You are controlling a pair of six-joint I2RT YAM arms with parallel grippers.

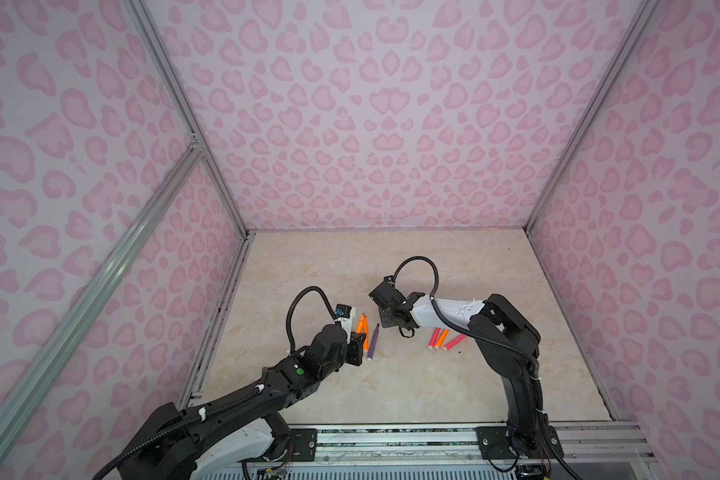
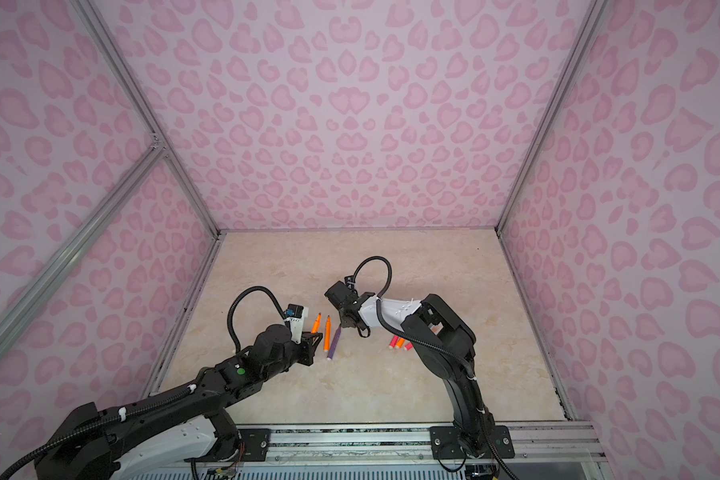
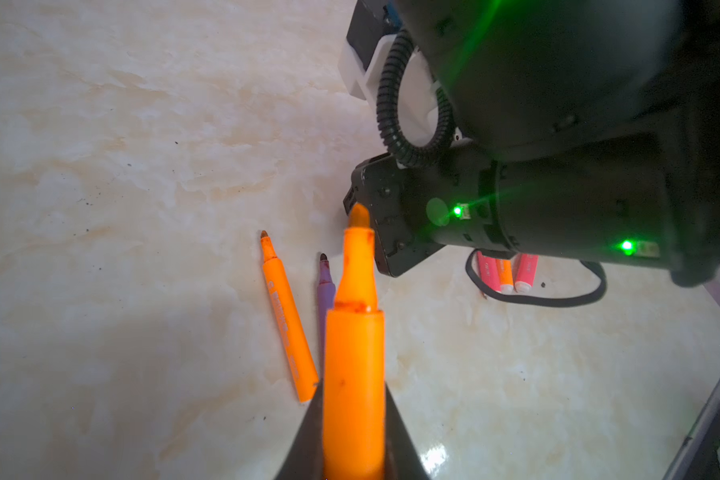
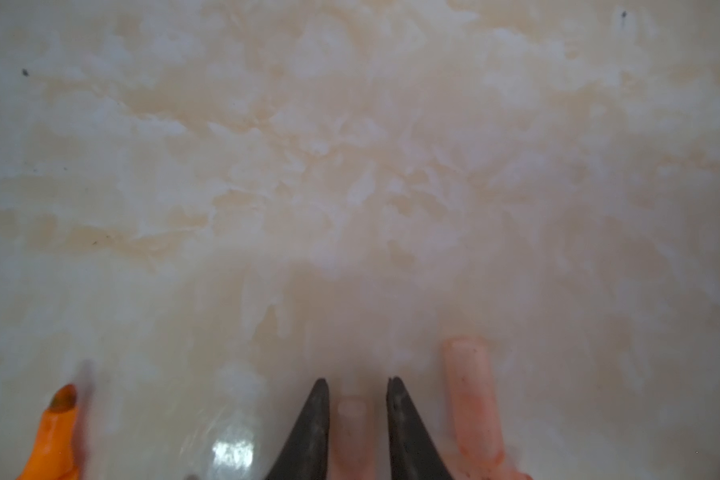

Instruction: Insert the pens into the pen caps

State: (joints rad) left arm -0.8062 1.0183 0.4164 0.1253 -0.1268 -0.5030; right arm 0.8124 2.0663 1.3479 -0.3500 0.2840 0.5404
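The step in hand looked like the pairing of one pen with one cap. The left jaws were pressed tight on an orange pen [image 3: 354, 353]. Its barrel ran out between them, and its smudged tip was bare and pointed away from them. The right jaws stood narrowly either side of a pale pen cap [image 4: 352, 424], down close to the tabletop [image 4: 350, 166]. The blur left it unclear whether they pinched the cap or only flanked it. A second cap [image 4: 472, 399] lay just beside them. The next move, as I judged it, called for a sure hold on the cap and a lift, then lining its open mouth up with the pen tip and pushing straight on. Just to one side of the left jaws lay another orange pen [image 3: 287, 324] and a purple pen [image 3: 326, 291], both uncapped. Three more pens [image 3: 506, 272] lay well beyond, under the right arm.
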